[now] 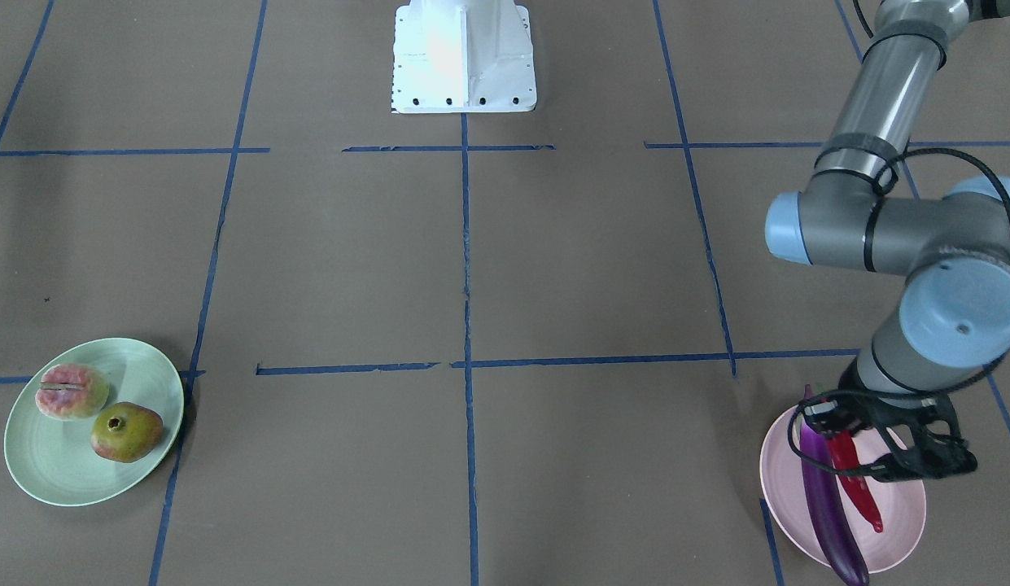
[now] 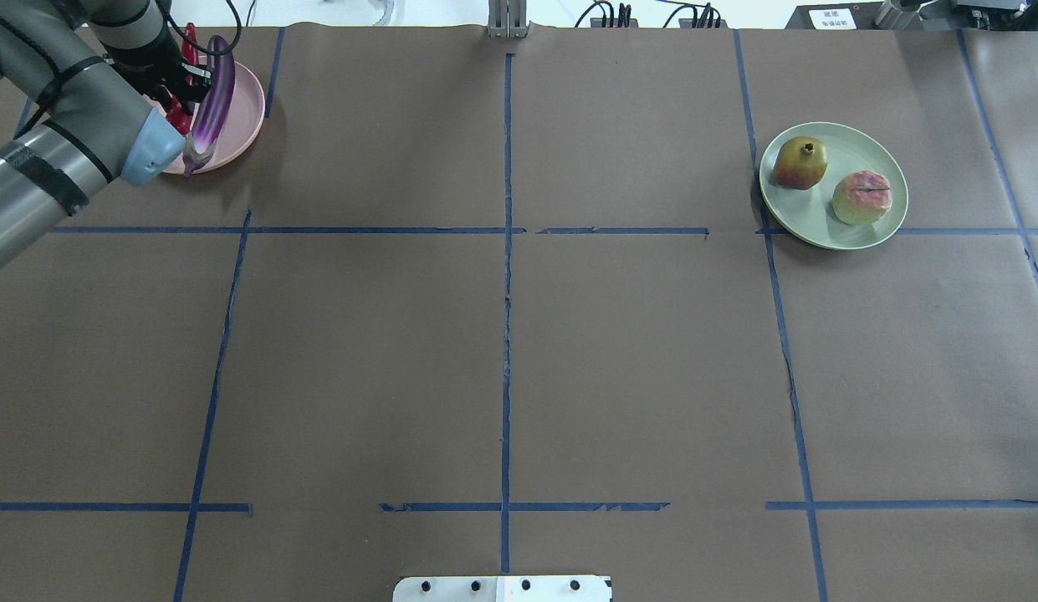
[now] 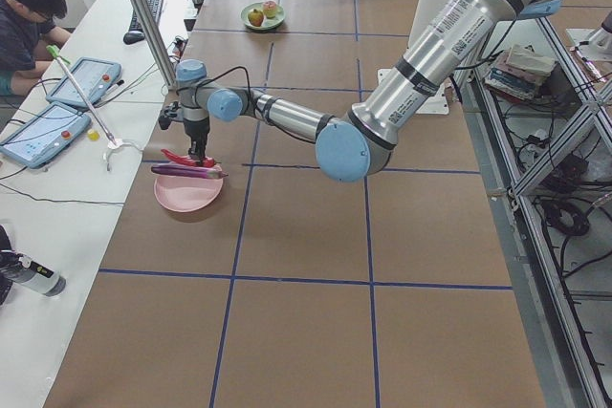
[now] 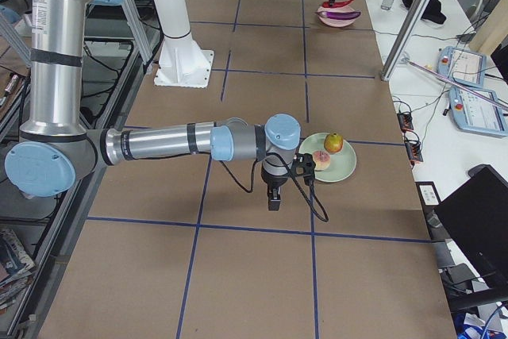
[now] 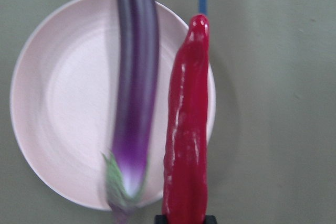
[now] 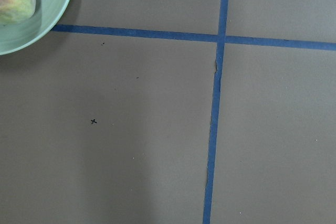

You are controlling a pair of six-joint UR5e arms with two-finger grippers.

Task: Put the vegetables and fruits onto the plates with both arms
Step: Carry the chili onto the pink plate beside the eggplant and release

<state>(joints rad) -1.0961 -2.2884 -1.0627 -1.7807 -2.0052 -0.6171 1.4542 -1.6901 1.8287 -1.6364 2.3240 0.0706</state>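
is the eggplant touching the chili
Apart. The left wrist view shows a strip of the pink plate between the eggplant and the chili along their whole length.

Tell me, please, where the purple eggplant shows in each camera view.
Front-facing: eggplant lower right.
Overhead: eggplant top left.
Exterior left: eggplant left of centre.
Exterior right: eggplant top, right of centre.
Left wrist: eggplant centre-left.
Right wrist: not in it.
Landmark: the pink plate beneath it, wherever it shows.
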